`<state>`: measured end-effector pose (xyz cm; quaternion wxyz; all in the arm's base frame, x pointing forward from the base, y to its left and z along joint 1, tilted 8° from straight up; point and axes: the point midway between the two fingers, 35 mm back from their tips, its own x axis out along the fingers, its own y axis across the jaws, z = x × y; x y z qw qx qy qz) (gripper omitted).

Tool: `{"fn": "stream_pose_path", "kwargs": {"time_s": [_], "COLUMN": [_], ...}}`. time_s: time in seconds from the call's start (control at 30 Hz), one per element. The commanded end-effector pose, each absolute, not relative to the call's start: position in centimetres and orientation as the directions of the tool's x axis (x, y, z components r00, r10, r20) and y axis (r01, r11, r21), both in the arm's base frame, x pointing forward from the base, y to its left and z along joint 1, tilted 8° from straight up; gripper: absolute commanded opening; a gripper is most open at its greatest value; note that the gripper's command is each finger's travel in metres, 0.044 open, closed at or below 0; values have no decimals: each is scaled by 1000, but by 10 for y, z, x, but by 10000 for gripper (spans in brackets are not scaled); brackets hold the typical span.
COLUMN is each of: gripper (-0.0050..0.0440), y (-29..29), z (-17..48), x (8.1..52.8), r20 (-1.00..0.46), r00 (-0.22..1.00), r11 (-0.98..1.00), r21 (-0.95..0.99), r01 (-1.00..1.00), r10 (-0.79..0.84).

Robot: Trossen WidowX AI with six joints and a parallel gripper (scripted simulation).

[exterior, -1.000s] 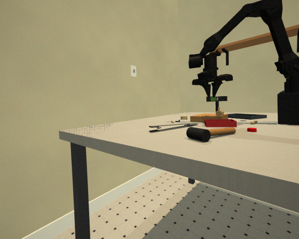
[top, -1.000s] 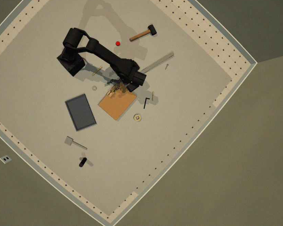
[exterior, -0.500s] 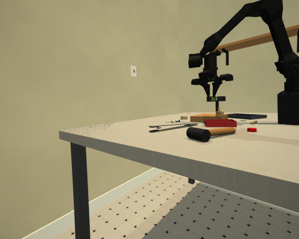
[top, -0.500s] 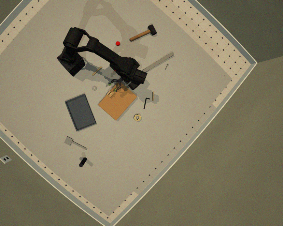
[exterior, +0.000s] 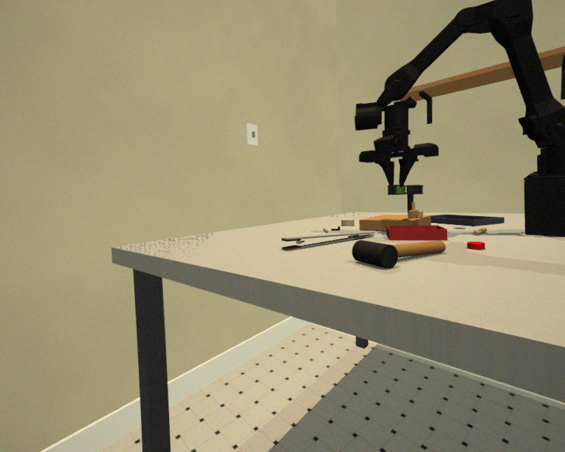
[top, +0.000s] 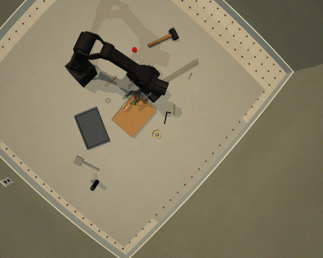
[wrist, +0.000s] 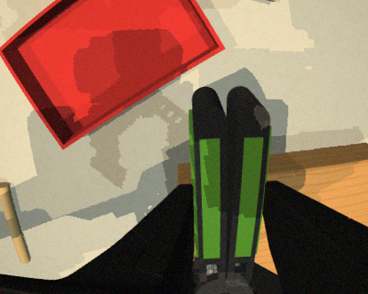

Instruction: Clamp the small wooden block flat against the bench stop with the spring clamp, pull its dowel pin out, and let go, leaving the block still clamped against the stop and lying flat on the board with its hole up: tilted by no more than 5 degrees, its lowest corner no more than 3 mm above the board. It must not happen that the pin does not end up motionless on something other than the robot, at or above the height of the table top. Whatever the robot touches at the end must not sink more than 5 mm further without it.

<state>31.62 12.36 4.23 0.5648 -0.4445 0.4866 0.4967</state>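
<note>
On the beige desk (exterior: 302,270), your tool (exterior: 399,183) is clamped on the spring clamp (wrist: 229,185), squeezing its green handles. The small wooden block (exterior: 414,214) sits on the board (top: 134,118) off to the side of the tool, toward the dark tray, dowel pin (exterior: 412,205) upright.

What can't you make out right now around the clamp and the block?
- Top view: the small wooden block and its pin are too small.
- Wrist view: the spring clamp held in the claw hides the block; the clamp's jaws are cut off below.
- Exterior view: whether the clamp touches the block is too small to tell.
- Top view: the red tray is hidden under the arm.
</note>
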Motion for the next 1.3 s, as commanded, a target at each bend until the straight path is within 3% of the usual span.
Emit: {"fn": "stream_pose_path", "kwargs": {"time_s": [0.0,1.27], "gripper": [0,0], "y": [125,133], "z": [33,-7], "x": [314,313], "r20": [-992,-992], "r00": [17,17], "r11": [104,61], "r21": [-4,-9], "r01": [-995,-998], "r10": [127,127]}}
